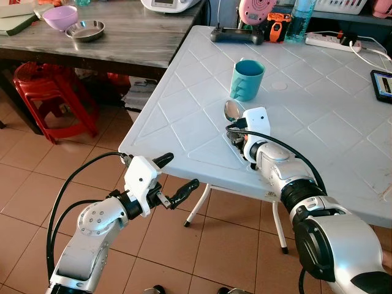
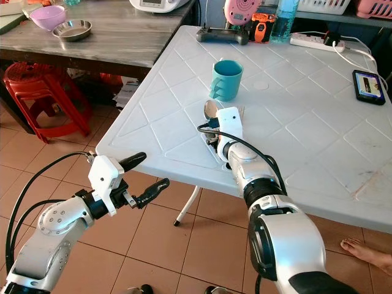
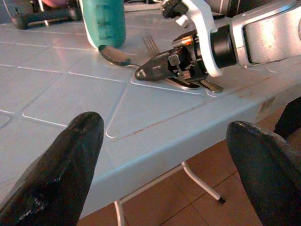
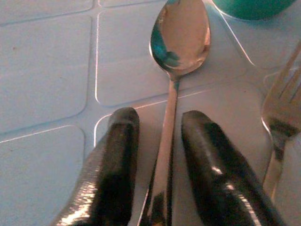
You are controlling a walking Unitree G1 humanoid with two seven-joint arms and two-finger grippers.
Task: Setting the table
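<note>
My left fingers (image 1: 172, 181) hung spread wide and empty just off the near edge of the white bench (image 1: 318, 122). My right fingers (image 4: 157, 165) straddled the spoon (image 4: 176, 61) handle, slightly parted. The spoon lay flat on the bench beside a fork (image 4: 280, 117), with the teal cup (image 1: 247, 79) just beyond.

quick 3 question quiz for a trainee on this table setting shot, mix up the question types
1. True or false: the spoon lies flat on the white table, its handle between the fingers of the right gripper.
2. Multiple choice: what lies beside the spoon, on the side away from the table edge? A) knife B) fork C) chopsticks
3. Fill in: the left gripper hovers off the table's near edge with fingers ____.

Key
1. True; the fingers straddle the handle with a little room on each side.
2. B, the fork.
3. Open. The teal cup stands just beyond the spoon's bowl.
</note>
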